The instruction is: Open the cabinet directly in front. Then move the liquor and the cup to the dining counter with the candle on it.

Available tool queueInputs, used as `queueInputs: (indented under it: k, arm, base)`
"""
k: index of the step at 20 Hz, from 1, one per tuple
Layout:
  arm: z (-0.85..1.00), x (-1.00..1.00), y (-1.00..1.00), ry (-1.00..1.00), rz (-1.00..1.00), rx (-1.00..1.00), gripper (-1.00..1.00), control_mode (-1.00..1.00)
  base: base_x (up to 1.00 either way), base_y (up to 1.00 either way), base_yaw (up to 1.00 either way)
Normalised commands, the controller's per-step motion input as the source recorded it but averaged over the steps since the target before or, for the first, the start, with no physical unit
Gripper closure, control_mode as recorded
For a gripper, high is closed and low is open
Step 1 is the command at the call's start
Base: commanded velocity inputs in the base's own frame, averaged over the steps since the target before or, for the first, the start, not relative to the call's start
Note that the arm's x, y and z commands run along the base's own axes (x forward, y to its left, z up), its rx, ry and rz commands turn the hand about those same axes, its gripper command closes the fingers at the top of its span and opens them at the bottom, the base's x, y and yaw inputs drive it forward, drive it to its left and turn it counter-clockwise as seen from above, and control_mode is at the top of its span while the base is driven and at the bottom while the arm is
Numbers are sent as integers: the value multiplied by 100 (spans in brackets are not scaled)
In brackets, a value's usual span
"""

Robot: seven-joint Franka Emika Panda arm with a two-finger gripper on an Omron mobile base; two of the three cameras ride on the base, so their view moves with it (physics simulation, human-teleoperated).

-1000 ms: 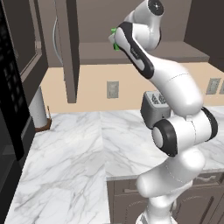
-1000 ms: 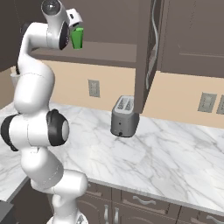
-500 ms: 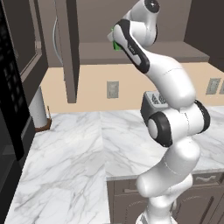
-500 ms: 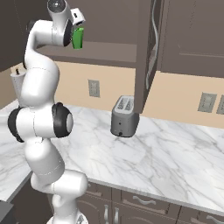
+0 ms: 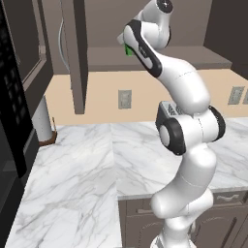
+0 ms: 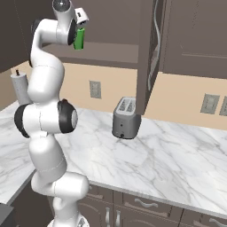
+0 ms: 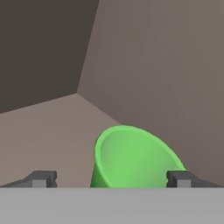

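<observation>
Up inside the cabinet (image 6: 146,53), the hand (image 7: 111,178) was spread wide above the cup (image 7: 131,159) — one finger over its edge, neither pressing the green rim. That cup (image 6: 79,38) stood on the cabinet's shelf, above the marble worktop (image 6: 168,155) with the grey toaster (image 6: 124,118) beside the open door.

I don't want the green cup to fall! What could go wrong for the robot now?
The pincer is open, with its fingertips above the green cup inside the cabinet, so nothing grips the cup yet. If the pincer shuts off-centre, it might tip or push the cup over on the shelf. The open cabinet door hangs close beside the arm, so a wide swing while pulling back could bump it.
</observation>
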Motion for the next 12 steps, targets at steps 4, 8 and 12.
queueInputs:
  k: [4,8,12]
  arm:
    - [0,28,1,0,0,0,-100,-100]
    - [0,28,8,0,0,0,-100,-100]
    - [0,23,11,0,0,0,-100,-100]
  base:
    - [0,0,0]
    - [0,0,0]
    - [0,0,0]
